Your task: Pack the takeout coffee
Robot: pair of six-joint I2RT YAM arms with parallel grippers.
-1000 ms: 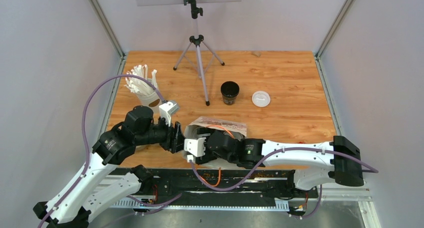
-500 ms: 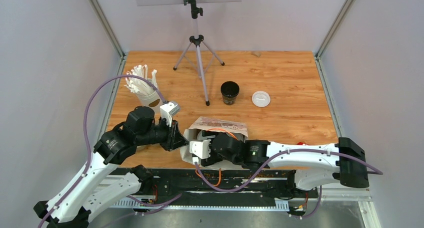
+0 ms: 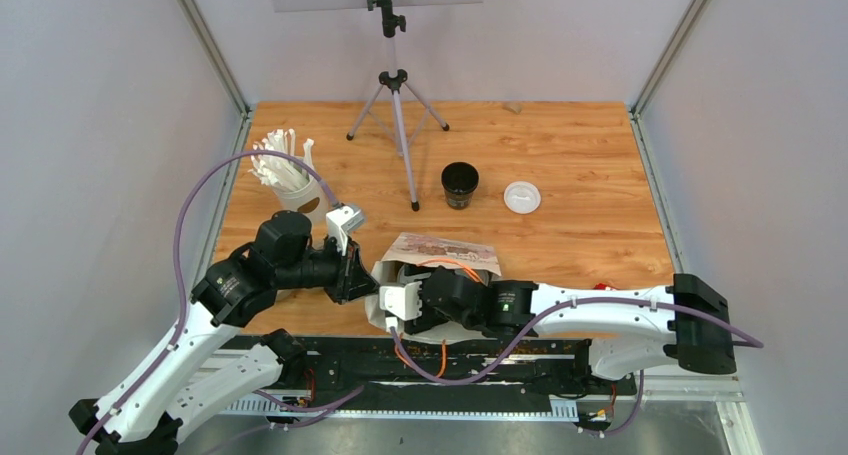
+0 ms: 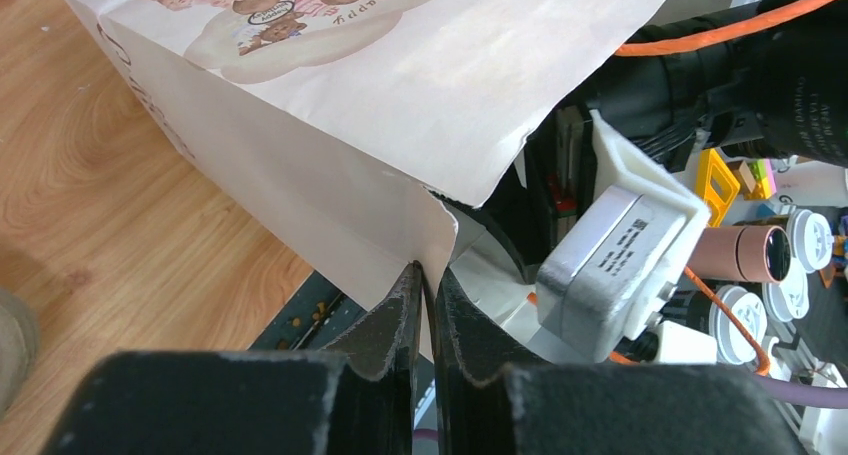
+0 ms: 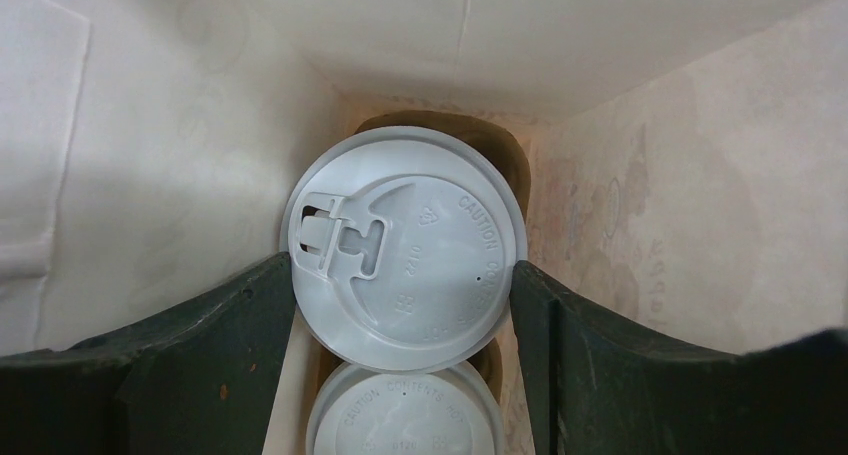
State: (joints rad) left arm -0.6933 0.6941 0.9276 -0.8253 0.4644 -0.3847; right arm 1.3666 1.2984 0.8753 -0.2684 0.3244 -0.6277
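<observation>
At the 6 o'clock edge of the worktop (image 3: 590, 145), the paper bag (image 3: 440, 247) is lying on its side with its mouth opening toward about 6 o'clock, and the loading step is in hand. The left end effector (image 4: 424, 277) is pinching the bag's lip, its fingers pressed almost together on the paper and holding the mouth open. The right end effector (image 5: 403, 275) is reaching inside the bag. Its fingers are spread wide and bearing on both sides of a lidded cup (image 5: 420, 235), which appears to be gripped just under the lid. A second white lid (image 5: 405, 420) is showing directly at 6 o'clock of that cup in the wrist view, just beside it. An open black cup (image 3: 460, 183) and a loose white lid (image 3: 522, 196) are standing at 12 to 1 o'clock of the bag, apart from it. The next move is probably calling for seating the gripped cup, spreading the right fingers, and withdrawing straight out without snagging the paper.
</observation>
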